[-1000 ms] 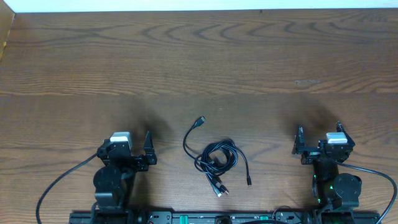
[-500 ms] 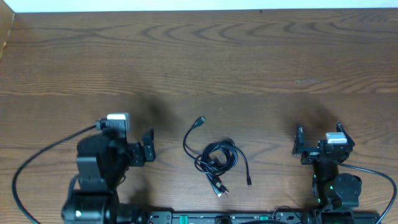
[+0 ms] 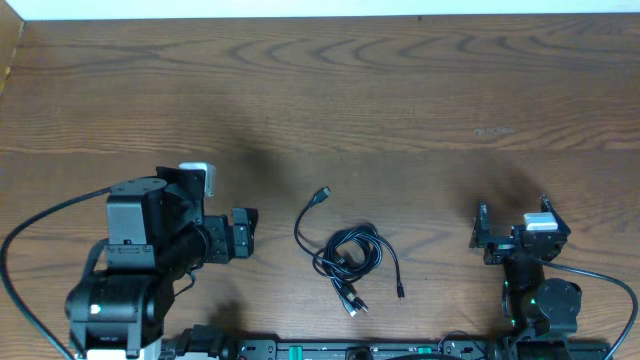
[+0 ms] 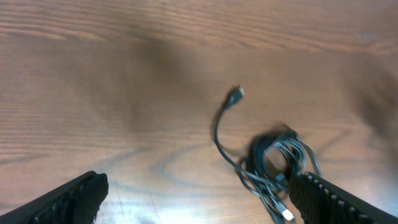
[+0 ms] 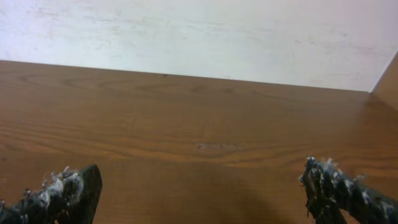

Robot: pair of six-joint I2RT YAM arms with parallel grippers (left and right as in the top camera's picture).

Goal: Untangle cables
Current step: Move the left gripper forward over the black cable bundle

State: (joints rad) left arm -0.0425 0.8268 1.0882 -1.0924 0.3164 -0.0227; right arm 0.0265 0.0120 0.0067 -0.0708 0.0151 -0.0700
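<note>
The cables (image 3: 348,256) lie as a small black coiled tangle on the wooden table, near its front edge at the centre. One loose strand arcs up and left to a plug (image 3: 322,193); two more ends trail toward the front. In the left wrist view the cables (image 4: 278,159) sit at lower right, close to the right finger (image 4: 323,198), with the plug (image 4: 237,93) further out. My left gripper (image 3: 243,233) is open, raised above the table to the left of the tangle and holding nothing. My right gripper (image 3: 514,210) is open and empty, well to the right of the cables.
The wooden table (image 3: 330,90) stretches bare toward a white wall (image 5: 199,31) at the back. A rail (image 3: 350,350) carrying the arm bases runs along the front edge. Thick black arm cables (image 3: 20,250) loop at front left and front right.
My left arm has lifted off its rest and tipped its gripper down toward the table. The right arm and the cables have stayed still.
</note>
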